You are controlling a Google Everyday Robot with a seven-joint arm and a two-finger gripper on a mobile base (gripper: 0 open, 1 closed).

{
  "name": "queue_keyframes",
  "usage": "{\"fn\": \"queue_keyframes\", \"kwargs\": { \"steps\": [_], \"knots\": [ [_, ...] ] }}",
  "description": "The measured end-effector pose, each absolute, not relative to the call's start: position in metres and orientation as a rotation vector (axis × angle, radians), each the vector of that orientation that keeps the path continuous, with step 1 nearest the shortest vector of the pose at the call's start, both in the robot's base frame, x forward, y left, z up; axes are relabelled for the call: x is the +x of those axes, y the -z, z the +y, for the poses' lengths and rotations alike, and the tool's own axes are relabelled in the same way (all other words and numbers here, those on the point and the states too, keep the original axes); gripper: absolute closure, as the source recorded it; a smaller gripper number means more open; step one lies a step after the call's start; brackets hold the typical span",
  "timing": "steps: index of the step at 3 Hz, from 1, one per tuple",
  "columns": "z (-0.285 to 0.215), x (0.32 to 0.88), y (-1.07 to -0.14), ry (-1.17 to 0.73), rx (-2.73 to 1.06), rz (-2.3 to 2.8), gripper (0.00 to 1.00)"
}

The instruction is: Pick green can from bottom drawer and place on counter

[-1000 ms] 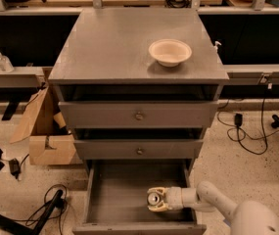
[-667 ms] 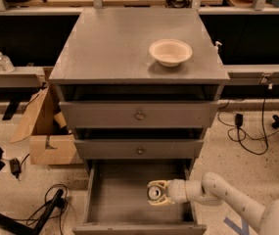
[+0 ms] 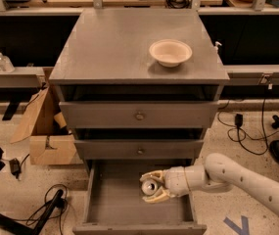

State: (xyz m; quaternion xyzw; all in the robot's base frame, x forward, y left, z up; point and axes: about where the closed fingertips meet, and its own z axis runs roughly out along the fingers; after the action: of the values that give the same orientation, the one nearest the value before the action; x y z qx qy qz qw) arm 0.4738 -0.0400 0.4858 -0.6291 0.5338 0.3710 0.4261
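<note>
The bottom drawer [image 3: 117, 207] is pulled open, and its grey floor shows. My gripper [image 3: 147, 187] reaches in from the right on a pale arm and sits over the drawer's right middle. Its cream fingers [image 3: 154, 176] are closed around the green can [image 3: 152, 186]. I see mostly the can's round silver top; its green side is hidden by the fingers. The counter [image 3: 109, 48] is the grey cabinet top above.
A cream bowl [image 3: 170, 52] stands on the counter's right front. The two knobbed drawers [image 3: 139, 115] above are closed. A cardboard box [image 3: 43, 131] stands left of the cabinet, with cables [image 3: 46, 207] on the floor. Wooden benches run along the back.
The gripper with the can has shifted a little left and well up. The arm's elbow has swung out to the right.
</note>
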Motion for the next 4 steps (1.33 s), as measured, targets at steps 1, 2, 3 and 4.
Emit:
{"fn": "queue_keyframes", "kwargs": {
  "steps": [1, 2, 3, 4],
  "knots": [
    [-0.036, 0.475, -0.529, -0.856, -1.601, 1.374, 1.0],
    [-0.052, 0.497, -0.595, -0.751, -1.547, 1.439, 1.0],
    [-0.07, 0.519, -0.626, -0.706, -1.518, 1.498, 1.0],
    [-0.07, 0.519, -0.626, -0.706, -1.518, 1.498, 1.0]
  ]
}}
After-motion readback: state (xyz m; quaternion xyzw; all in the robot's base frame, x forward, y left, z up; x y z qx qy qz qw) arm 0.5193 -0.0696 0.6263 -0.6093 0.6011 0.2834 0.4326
